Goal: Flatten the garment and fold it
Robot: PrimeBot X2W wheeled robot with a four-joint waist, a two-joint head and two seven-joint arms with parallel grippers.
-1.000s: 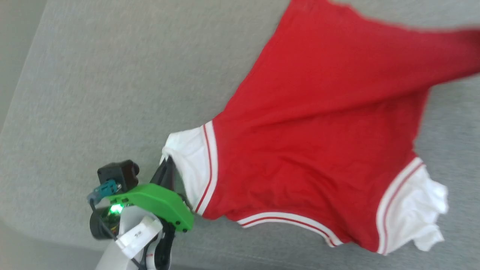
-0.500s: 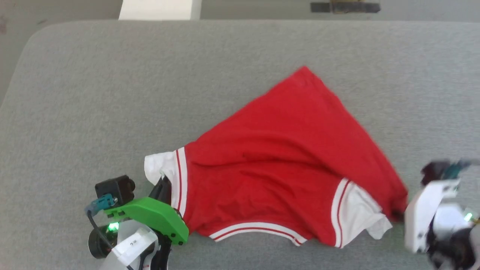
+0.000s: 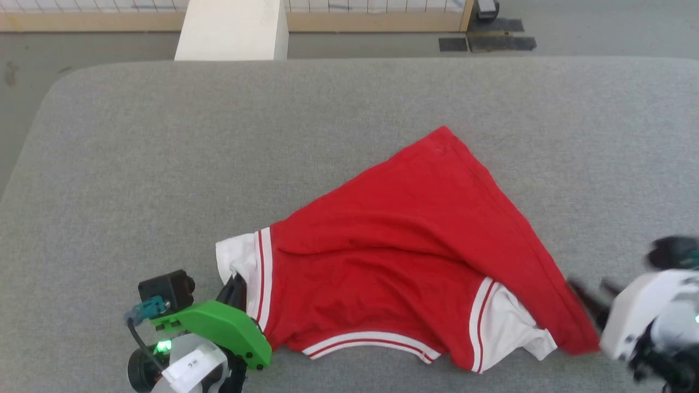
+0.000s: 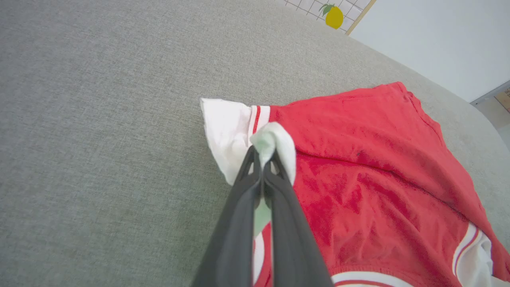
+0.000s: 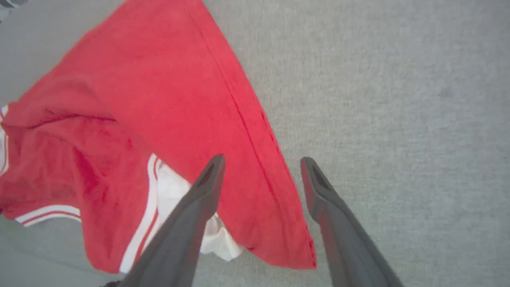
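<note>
The garment (image 3: pixel 404 251) is a red shirt with white sleeves and striped trim, lying rumpled on the grey table (image 3: pixel 164 164) with its back up. My left gripper (image 3: pixel 236 286) is shut on the white left sleeve (image 4: pixel 235 131), with a fold of white cloth pinched at its tips (image 4: pixel 263 153). My right gripper (image 5: pixel 261 163) stands open just above the shirt's red corner (image 5: pixel 295 247), nothing between its fingers. In the head view the right gripper (image 3: pixel 592 297) is blurred, beside that same corner (image 3: pixel 579 341).
The padded grey table has rounded far corners. Beyond its far edge stand a white block (image 3: pixel 232 30) and a wood-framed grid panel (image 3: pixel 382 8) on the floor. A pale wall (image 4: pixel 430 36) shows in the left wrist view.
My right gripper has opened and let go of the red corner, which now lies on the table. The head camera has tilted up. The left gripper keeps its hold on the sleeve.
</note>
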